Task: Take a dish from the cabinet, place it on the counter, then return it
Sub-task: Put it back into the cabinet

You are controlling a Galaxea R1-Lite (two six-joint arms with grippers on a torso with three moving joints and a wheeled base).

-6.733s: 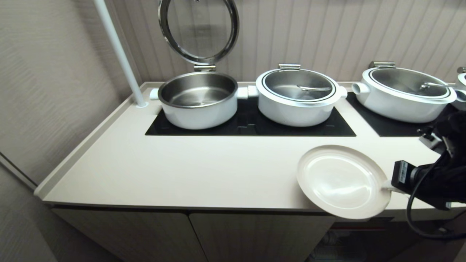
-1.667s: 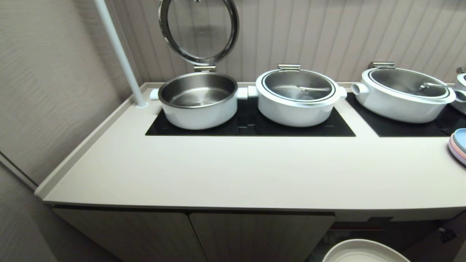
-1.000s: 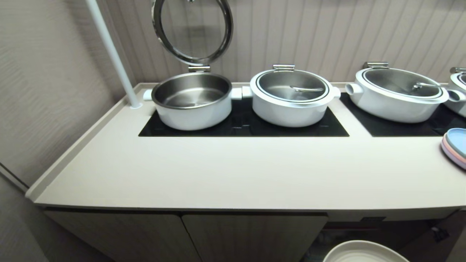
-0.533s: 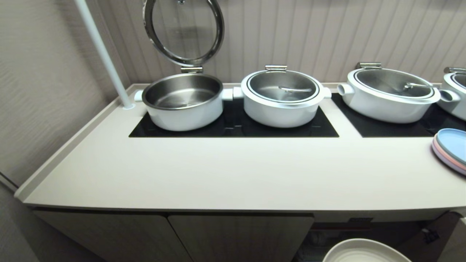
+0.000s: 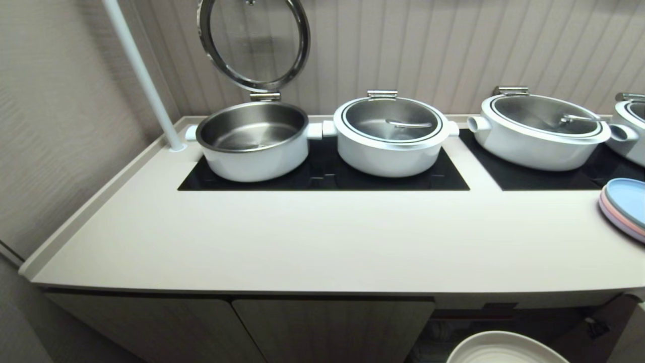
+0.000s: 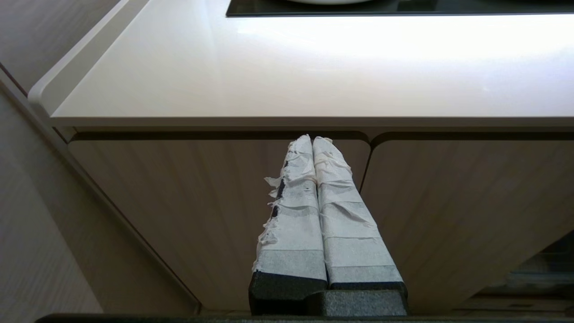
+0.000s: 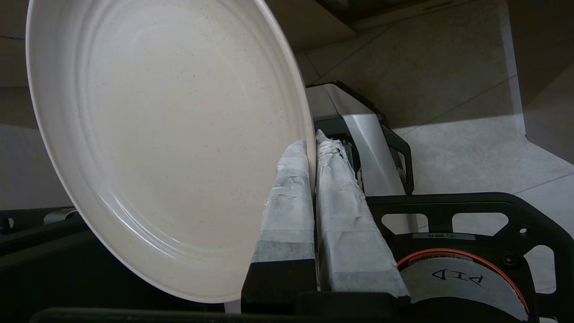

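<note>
The dish [image 7: 170, 134], a plain off-white plate, is held tilted below the counter [image 5: 322, 242], and my right gripper [image 7: 312, 139] is shut on its rim. Only the dish's upper rim [image 5: 506, 348] shows at the bottom of the head view, in front of the cabinet's dark opening [image 5: 529, 320] under a small black label. My left gripper [image 6: 312, 140] is shut on nothing. It points at the closed flat doors [image 6: 215, 202] under the counter's left end.
Four white pots stand on the black cooktop [image 5: 322, 179]; the left pot [image 5: 252, 138] has its lid raised [image 5: 253, 43]. Pink and blue plates [image 5: 625, 206] lie at the counter's right edge. A white pole [image 5: 143, 75] rises at the back left. The robot's base [image 7: 448, 251] is beneath the dish.
Several seconds ago the dish was held over the counter's front edge in my right gripper; now it hangs below the counter's edge. The whole head view has since shifted a little leftward; the dish stays put.
</note>
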